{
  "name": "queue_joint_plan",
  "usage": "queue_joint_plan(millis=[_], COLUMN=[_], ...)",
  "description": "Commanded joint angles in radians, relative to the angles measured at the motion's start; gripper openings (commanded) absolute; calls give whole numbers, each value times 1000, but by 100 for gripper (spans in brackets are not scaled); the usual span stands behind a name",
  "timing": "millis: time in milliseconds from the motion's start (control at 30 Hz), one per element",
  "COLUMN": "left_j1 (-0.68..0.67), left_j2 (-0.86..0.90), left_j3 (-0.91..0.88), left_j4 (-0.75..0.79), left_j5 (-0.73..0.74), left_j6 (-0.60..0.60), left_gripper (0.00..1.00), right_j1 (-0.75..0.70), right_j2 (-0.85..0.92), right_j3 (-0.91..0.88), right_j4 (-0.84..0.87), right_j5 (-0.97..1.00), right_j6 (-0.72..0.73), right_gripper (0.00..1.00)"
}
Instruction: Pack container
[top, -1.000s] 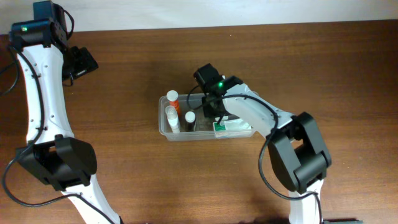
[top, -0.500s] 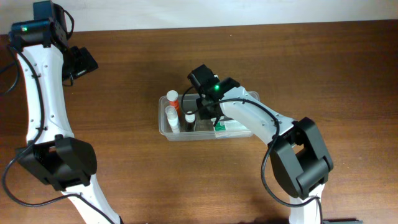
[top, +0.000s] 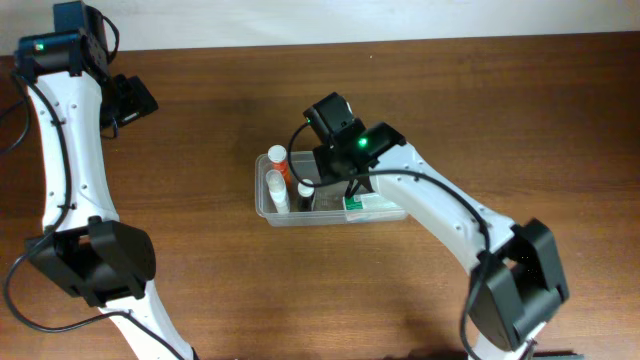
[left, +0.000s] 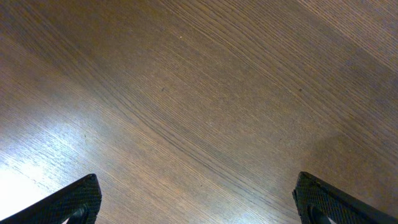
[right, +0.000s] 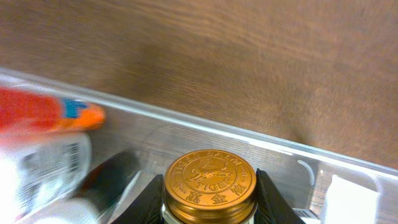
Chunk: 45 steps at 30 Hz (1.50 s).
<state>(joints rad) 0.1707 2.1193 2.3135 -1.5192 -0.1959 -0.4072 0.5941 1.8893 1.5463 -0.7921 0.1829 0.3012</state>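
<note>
Brown wooden table (top: 520, 110) bears the container (top: 262, 205); pale strip (top: 300, 15) behind, perhaps wall.

In my right wrist view, the gold-lidded jar (right: 209, 180) is cut off at 6 o'clock. Only its lid shows, gripped on both sides by the right claw (right: 209, 194), whose fingers are cropped too. At 9 o'clock a red bottle (right: 43, 115) is blurred and its label is unreadable. At 5 o'clock a white carton (right: 353, 200) shows one corner. Overhead, the wrist hides the jar above the container (top: 285, 221). In the left wrist view, the left claw (left: 199, 205) shows only wide-set fingertips (left: 71, 202).
</note>
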Motion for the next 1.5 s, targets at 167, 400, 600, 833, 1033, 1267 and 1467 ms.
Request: queue_joint_plan(millis=[167,400,600,833,1033,1267,1467], left_j1=[2,2,2,2,2,2,2], left_j2=[2,2,2,2,2,2,2], left_j3=[13,13,13,13,13,13,13], left_j4=[-1,-1,-1,-1,-1,-1,-1], left_j5=[-11,-11,-11,-11,-11,-11,-11], left_j6=[5,5,5,5,5,5,5], left_gripper=[99,99,99,99,99,99,99], right_j1=[62,60,59,59,59,33,-54], right_j2=[-66,-66,-66,-66,-68,-167,-384], right_j3=[-55,-215,-274,-280,-281,-312,-492], right_j4=[38,204,300,295,318,337,454], right_j5=[95,76,12,13,12,12,-134], right_j6=[-32,-42,-70,-161,-163,-166,-166], right_gripper=[4,4,4,4,4,4,4])
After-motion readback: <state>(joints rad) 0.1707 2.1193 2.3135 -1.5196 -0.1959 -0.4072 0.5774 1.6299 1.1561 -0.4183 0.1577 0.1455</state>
